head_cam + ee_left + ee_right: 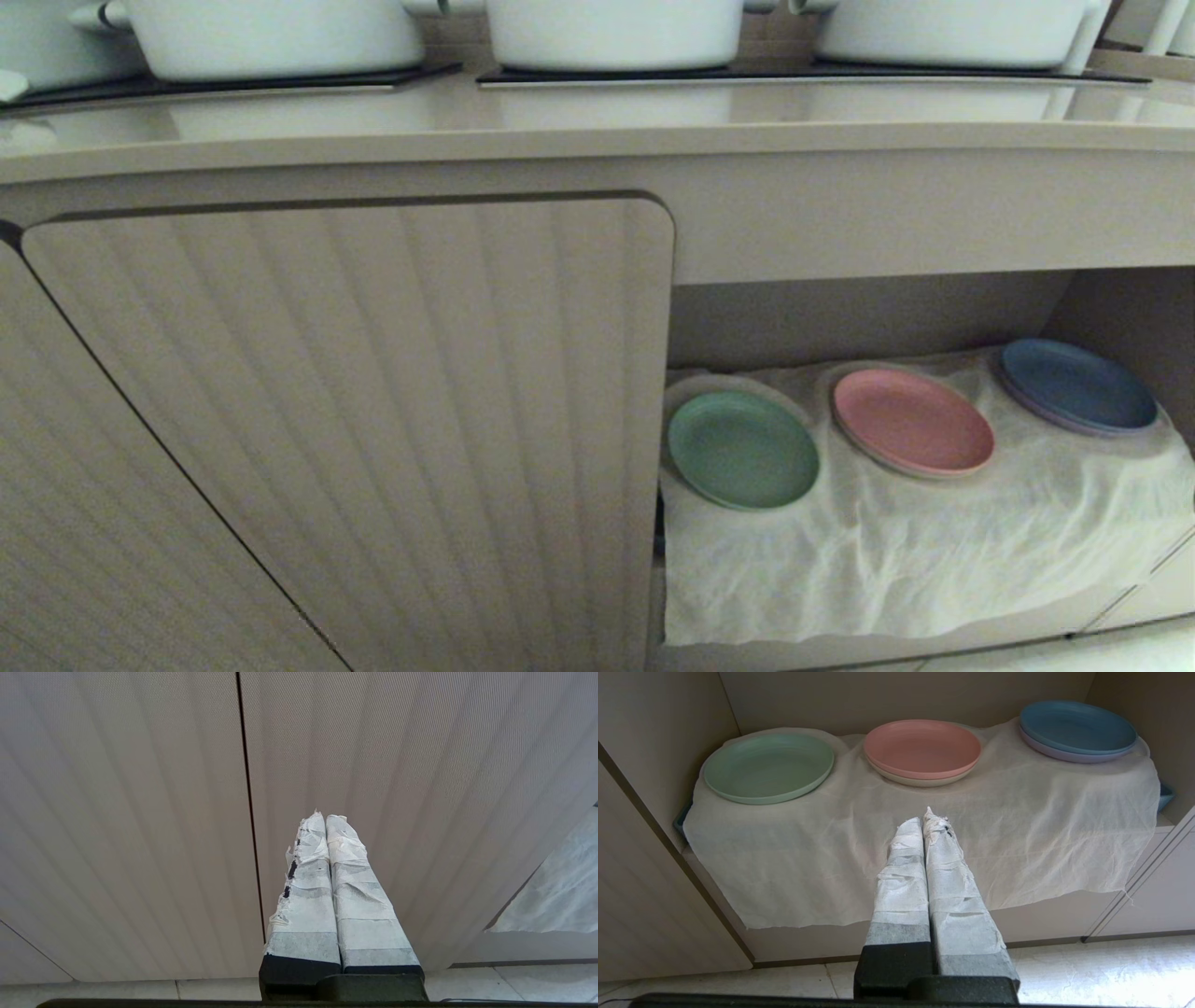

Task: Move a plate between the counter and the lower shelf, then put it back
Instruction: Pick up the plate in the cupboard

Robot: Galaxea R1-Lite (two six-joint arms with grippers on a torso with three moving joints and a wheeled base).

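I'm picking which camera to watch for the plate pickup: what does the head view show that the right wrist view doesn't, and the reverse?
Only the head view shows the counter with three white pots on it, and the closed ribbed cabinet door.

Only the right wrist view shows the right gripper, shut and empty in front of the shelf, the floor tiles, and a second plate under the pink plate.

Both show the lower shelf with its white cloth and the mint-green plate, pink plate and blue plate on it.
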